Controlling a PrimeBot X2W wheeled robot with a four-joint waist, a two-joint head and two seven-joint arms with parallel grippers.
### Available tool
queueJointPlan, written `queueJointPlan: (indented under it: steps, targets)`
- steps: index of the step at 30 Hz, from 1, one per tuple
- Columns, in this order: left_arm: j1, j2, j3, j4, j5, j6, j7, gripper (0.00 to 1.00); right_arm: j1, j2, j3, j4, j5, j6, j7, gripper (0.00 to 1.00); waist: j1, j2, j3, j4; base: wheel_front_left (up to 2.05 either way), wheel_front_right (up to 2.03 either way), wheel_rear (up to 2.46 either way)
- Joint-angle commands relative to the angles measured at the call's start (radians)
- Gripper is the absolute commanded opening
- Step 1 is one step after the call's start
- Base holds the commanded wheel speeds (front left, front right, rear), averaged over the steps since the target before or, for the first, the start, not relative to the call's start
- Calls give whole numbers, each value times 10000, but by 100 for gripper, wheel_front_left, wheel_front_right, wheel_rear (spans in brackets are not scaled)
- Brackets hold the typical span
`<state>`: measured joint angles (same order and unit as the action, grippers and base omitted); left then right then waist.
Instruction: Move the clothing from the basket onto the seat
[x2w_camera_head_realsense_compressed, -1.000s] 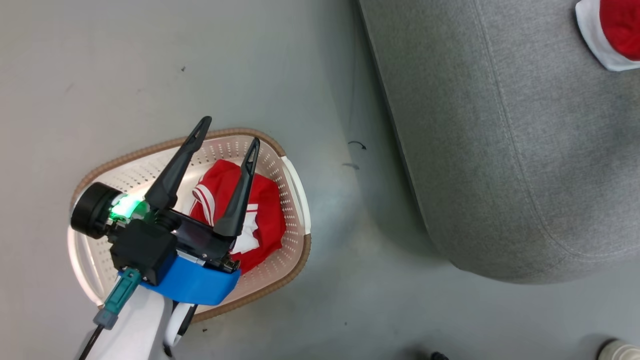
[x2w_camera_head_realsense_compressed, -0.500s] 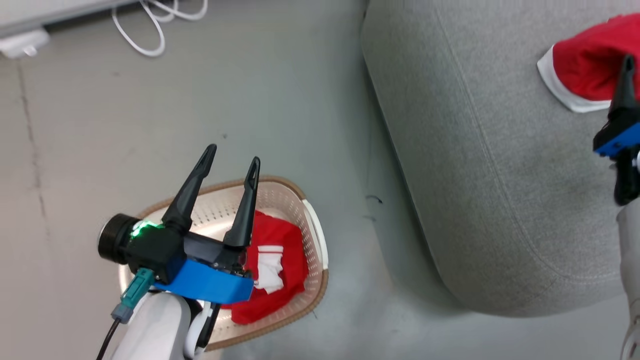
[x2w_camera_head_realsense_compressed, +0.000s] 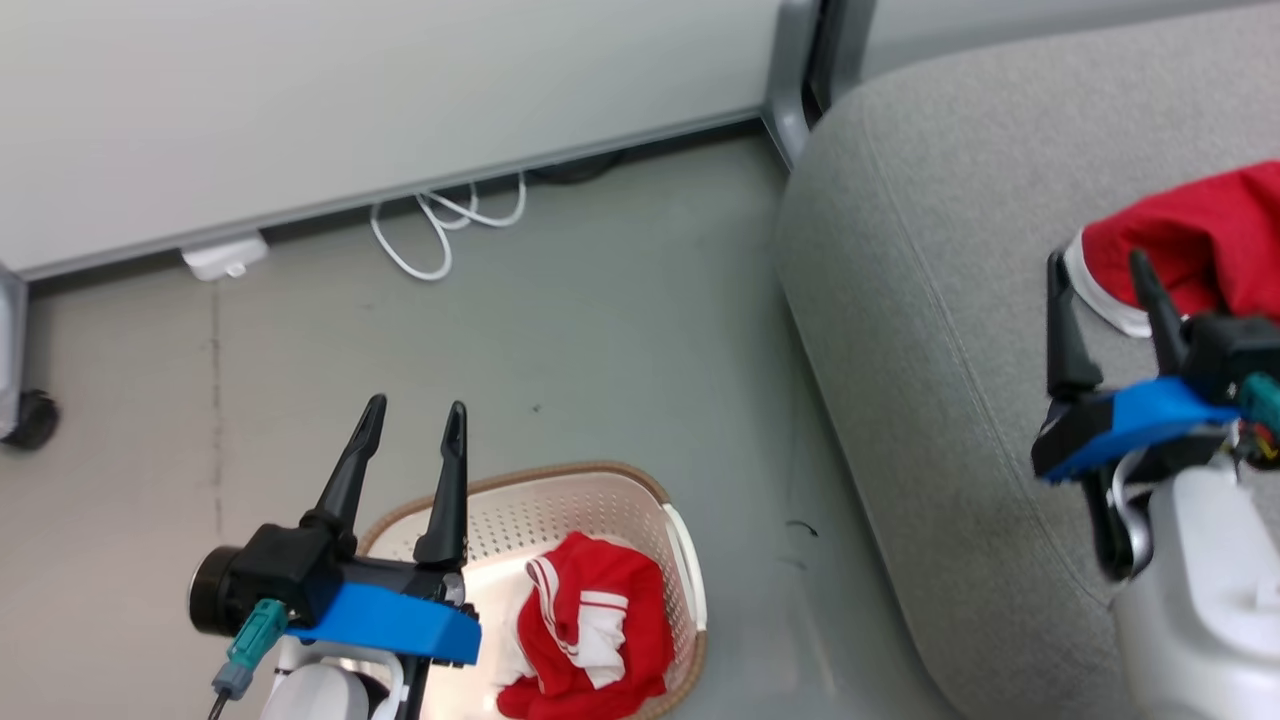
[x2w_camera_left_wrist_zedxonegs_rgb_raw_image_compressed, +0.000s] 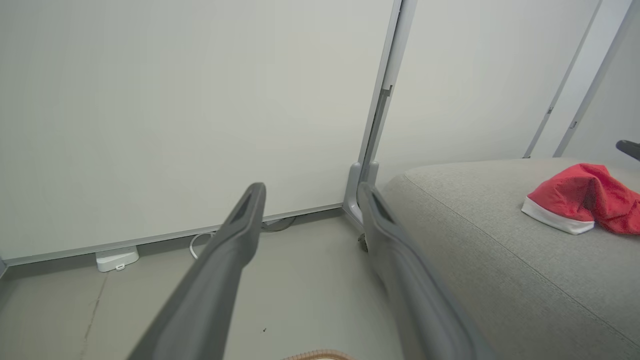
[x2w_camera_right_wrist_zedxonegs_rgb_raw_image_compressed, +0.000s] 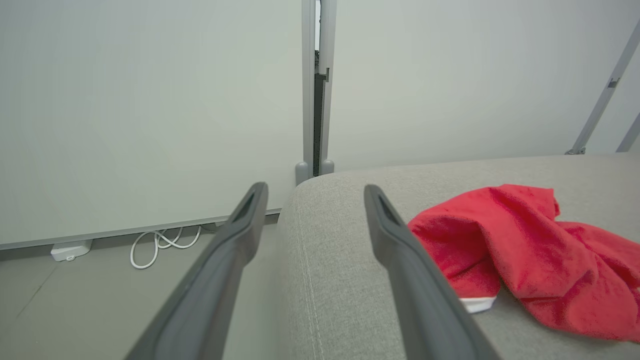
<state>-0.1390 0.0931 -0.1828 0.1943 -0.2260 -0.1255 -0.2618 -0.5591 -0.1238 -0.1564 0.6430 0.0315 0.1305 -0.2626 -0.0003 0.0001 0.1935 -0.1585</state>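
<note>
Crumpled red sports garment with white stripes (x2w_camera_head_realsense_compressed: 590, 630) lies in a cream-white perforated plastic basket with brown rim (x2w_camera_head_realsense_compressed: 600, 505) (soft, light, probably best pinched at a raised fold); left gripper (x2w_camera_head_realsense_compressed: 416, 405) hovers over the basket's left edge, jaws wide and empty; right gripper (x2w_camera_head_realsense_compressed: 1095, 262), well right of the basket, likewise.

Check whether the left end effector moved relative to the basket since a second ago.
Yes. Against the basket, the left end effector, open, shifted leftward and past the far rim, off the red garment.
</note>
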Motion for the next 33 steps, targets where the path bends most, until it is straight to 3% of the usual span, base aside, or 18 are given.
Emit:
queueJointPlan:
  steps: [1,8,15,23,33]
  targets:
    - [95,-12,115,56,48,-32,-46,100,442,100,64,-351,32,5,-28,100,3,-1,-390,333,0,0,0]
    - [472,-172,705,467,70,-38,-39,100,2491,609,335,-2602,306,5,173,100,3,-1,-907,941,0,0,0]
    - [693,-267,1141,911,111,-47,-37,100,3920,733,579,-3976,425,5,520,100,3,-1,-1197,1545,0,0,0]
    - [908,-251,1503,1322,195,-61,-39,100,4874,731,921,-4537,510,5,761,100,3,-1,-1587,2028,0,0,0]
    - [1084,-100,1745,1454,247,-73,-39,100,5281,732,1177,-4622,771,5,985,100,3,-1,-1711,2010,0,0,0]
